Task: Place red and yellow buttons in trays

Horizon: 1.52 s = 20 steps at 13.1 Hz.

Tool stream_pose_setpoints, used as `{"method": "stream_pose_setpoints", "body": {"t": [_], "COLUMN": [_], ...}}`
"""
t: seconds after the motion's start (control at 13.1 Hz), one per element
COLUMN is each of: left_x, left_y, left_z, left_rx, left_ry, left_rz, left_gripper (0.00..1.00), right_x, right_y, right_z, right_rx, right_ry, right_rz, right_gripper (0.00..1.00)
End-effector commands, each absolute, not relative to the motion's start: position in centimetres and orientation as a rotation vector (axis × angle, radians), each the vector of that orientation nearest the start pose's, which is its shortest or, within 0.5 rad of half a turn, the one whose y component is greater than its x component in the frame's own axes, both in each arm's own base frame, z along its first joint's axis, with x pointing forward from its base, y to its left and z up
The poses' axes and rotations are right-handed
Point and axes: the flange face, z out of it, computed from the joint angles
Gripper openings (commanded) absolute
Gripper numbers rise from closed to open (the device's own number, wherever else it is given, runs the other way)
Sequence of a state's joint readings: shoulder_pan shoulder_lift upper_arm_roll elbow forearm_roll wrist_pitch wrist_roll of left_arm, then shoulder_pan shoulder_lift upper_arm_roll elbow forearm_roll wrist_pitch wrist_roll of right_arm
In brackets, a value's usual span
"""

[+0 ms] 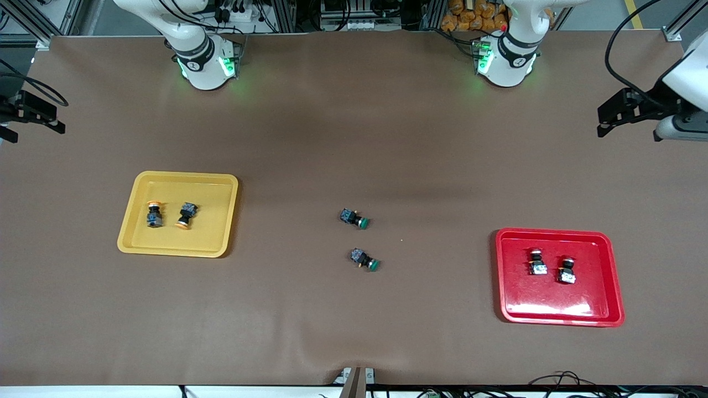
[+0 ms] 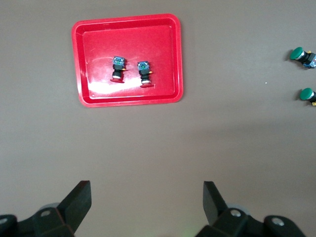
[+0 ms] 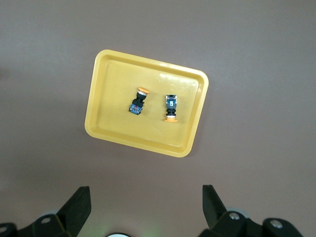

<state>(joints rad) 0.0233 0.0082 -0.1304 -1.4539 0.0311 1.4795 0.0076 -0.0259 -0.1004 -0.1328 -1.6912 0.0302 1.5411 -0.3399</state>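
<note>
A robotics lab is suggested by two white arm bases bolted along a brown-covered counter, with aluminium framing and what are probably loose cables at the edges.

Two buttons are lying side by side in the tray toward the right arm's end; two more in the other tray toward the left arm's end. Two switches are sitting on the table between the trays.

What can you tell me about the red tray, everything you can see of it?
The red tray is a shallow, glossy, plastic-looking rectangle with rounded corners and a raised rim. It lies flat on the brown table toward the left arm's end. Two red buttons lie on their sides inside it, side by side and apart. No gripper touches it.
</note>
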Motion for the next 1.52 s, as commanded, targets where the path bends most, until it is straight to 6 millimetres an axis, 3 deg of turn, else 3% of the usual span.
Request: {"method": "stream_pose_setpoints", "body": {"t": [0.0, 0.69, 1.45], "left_x": [54.2, 55.1, 55.0], "left_y": [-3.7, -3.5, -3.2], "left_z": [66.4, 65.0, 65.3], "left_rx": [-3.101, -3.104, -3.119], "left_ry": [0.154, 0.153, 0.143], "left_rz": [-0.016, 0.023, 0.016], "left_gripper": [1.00, 1.00, 1.00], "right_x": [50.5, 50.4, 50.4], "right_y": [-7.5, -8.2, -8.1], "right_z": [63.1, 63.4, 63.0], "right_rx": [-3.079, -3.085, -3.081], "right_ry": [-0.283, -0.269, -0.269], "right_rz": [0.047, 0.046, 0.071], "right_gripper": [1.00, 1.00, 1.00]}}
